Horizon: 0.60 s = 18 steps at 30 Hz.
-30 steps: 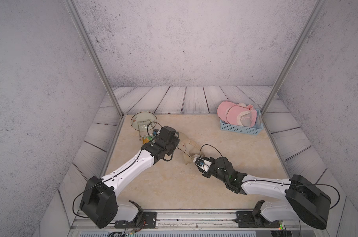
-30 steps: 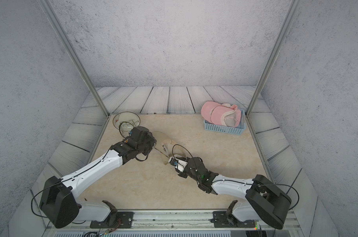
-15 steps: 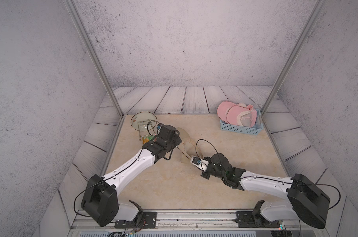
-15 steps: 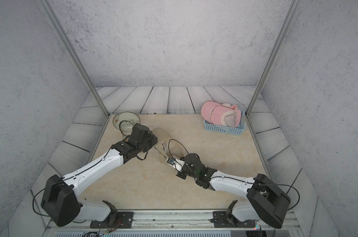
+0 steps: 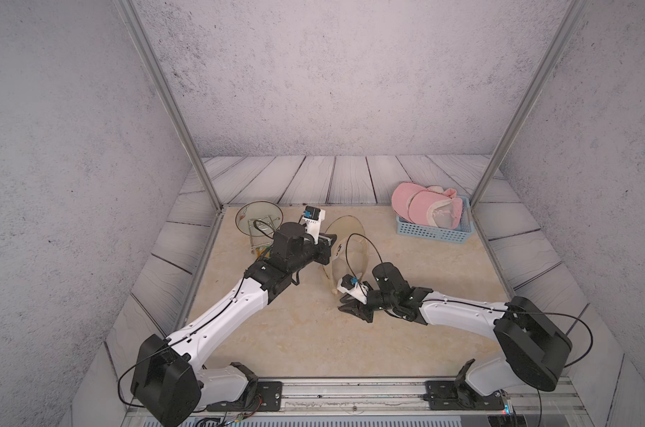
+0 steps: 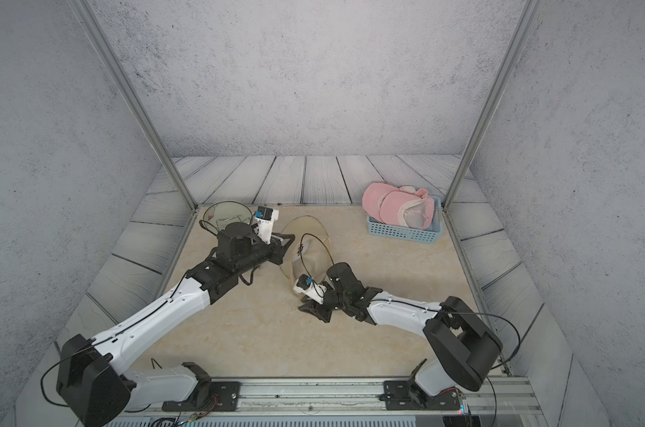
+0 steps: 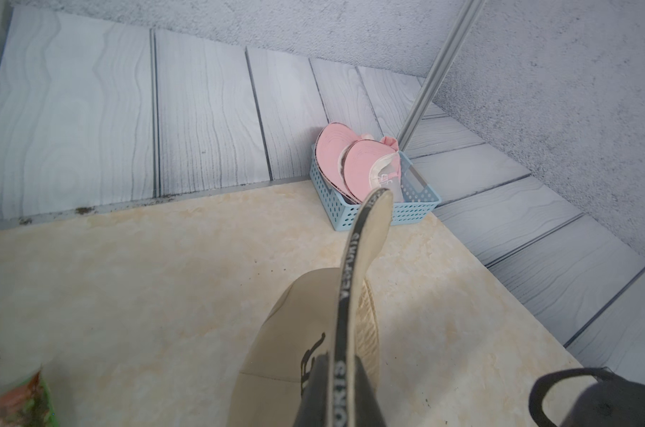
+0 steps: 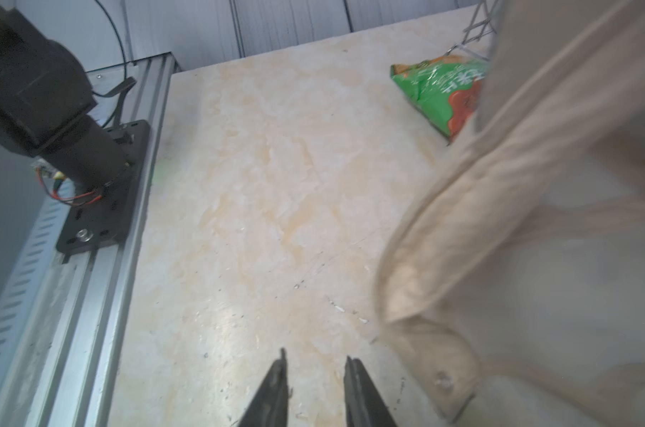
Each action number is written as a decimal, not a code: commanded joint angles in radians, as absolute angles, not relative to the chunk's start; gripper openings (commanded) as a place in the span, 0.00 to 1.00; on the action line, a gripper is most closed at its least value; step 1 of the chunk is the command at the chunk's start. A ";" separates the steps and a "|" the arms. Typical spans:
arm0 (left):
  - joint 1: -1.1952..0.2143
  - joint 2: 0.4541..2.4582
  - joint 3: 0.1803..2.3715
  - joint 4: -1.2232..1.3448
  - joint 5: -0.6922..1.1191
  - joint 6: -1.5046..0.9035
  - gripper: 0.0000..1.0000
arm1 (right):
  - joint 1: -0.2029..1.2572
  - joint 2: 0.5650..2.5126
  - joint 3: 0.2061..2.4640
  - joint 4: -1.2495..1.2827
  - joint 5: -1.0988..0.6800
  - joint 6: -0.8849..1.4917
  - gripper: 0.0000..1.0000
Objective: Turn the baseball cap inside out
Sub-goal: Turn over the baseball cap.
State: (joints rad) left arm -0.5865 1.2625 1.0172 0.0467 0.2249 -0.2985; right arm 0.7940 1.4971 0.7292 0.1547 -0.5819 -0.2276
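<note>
Holding the tan baseball cap [image 5: 338, 271] by its dark-edged brim, the left gripper [image 7: 337, 384] is squeezed tight on it, over the middle of the table [image 5: 276, 332]. The right gripper [image 8: 315, 360] sits low just beside the cap, jaws a little apart, holding nothing. Only the right wrist view shows the green snack bag [image 8: 443, 88] clearly.

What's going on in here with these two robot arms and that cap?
The left arm has its jaws shut on the brim of a beige baseball cap, which is to be turned inside out. The right arm has its jaws open and empty, low beside the cap. Pink caps lie in a blue basket at the back.
</note>
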 commanded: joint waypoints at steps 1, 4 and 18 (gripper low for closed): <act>-0.577 1.231 1.013 0.137 0.315 -0.234 0.00 | 0.786 1.515 0.741 0.087 -0.675 -0.209 0.38; -0.577 1.227 1.011 0.128 0.309 -0.248 0.00 | 0.778 1.474 0.715 0.120 -0.627 -0.197 0.46; -0.574 1.264 0.984 0.125 0.361 -0.447 0.00 | 0.775 1.259 0.620 0.342 -0.213 -0.068 0.44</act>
State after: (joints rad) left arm -0.5781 1.2530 0.9913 0.0696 0.2951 -0.3904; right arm 0.7784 1.2831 0.6380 0.2573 -0.3271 -0.1307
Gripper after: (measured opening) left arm 0.076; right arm 0.453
